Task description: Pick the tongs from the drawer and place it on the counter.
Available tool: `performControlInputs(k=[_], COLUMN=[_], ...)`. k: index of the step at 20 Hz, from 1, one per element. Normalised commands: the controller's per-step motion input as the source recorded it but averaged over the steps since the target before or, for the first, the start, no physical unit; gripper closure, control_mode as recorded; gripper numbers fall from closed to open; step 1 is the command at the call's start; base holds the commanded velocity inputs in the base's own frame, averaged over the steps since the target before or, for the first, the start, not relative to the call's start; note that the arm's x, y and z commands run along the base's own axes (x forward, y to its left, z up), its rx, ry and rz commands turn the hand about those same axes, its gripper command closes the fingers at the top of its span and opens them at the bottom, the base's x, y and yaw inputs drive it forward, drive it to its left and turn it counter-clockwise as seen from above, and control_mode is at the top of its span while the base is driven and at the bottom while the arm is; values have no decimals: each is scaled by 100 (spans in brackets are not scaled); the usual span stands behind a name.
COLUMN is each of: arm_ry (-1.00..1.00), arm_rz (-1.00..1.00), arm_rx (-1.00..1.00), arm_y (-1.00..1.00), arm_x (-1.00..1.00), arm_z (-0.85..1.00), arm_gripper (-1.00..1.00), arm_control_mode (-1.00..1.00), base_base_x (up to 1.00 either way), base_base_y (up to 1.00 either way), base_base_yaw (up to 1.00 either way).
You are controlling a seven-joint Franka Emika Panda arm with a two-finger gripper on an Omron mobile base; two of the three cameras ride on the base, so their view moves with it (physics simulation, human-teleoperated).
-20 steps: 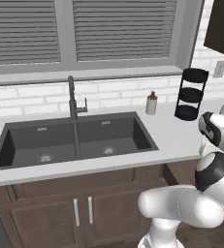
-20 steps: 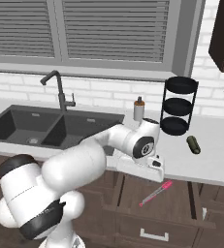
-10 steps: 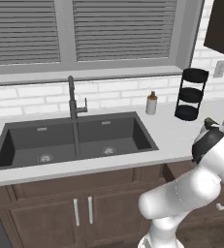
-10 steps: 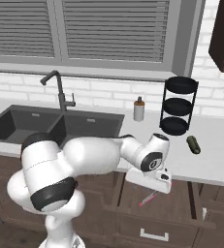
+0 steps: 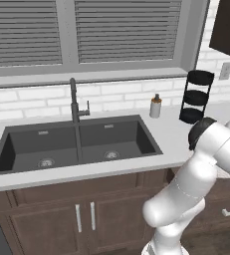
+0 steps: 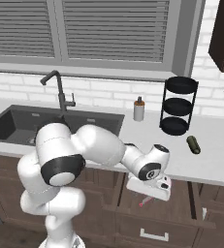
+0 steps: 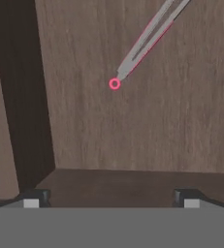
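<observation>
**Gripper over open drawer, tongs ahead**

Tongs [image 7: 145,42] lie flat on the drawer [image 7: 133,126] floor, well ahead of the gripper [image 7: 111,197], slanting up-right; fingertips [image 7: 32,198] spread wide, holding nothing, touching nothing.

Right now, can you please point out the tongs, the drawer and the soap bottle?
tongs [image 7: 145,44], hand view, middle of the two arms.
drawer [image 6: 154,236], right base view, silver bar handle on its front.
soap bottle [image 6: 139,111], right base view, its body.
</observation>
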Motion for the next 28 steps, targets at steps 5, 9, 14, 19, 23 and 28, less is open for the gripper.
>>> performControlInputs(k=[5, 9, 14, 19, 23, 28], arm_ry=[10, 3, 2, 4, 4, 2], arm_rz=[0, 0, 0, 0, 0, 0], arm_rx=[0, 0, 1, 3, 0, 0], arm_y=[0, 0, -10, -25, -9, 0], arm_x=[22, 23, 10, 0, 0, 0], arm_z=[-26, -32, -30, -19, -22, -30], arm_gripper=[-100, -100, -100, -100, -100, -100], arm_control_mode=[-100, -100, -100, -100, -100, -100], base_base_x=[0, 0, 0, 0, 0, 0], base_base_y=[0, 0, 0, 0, 0, 0], base_base_yaw=[0, 0, 0, 0, 0, 0])
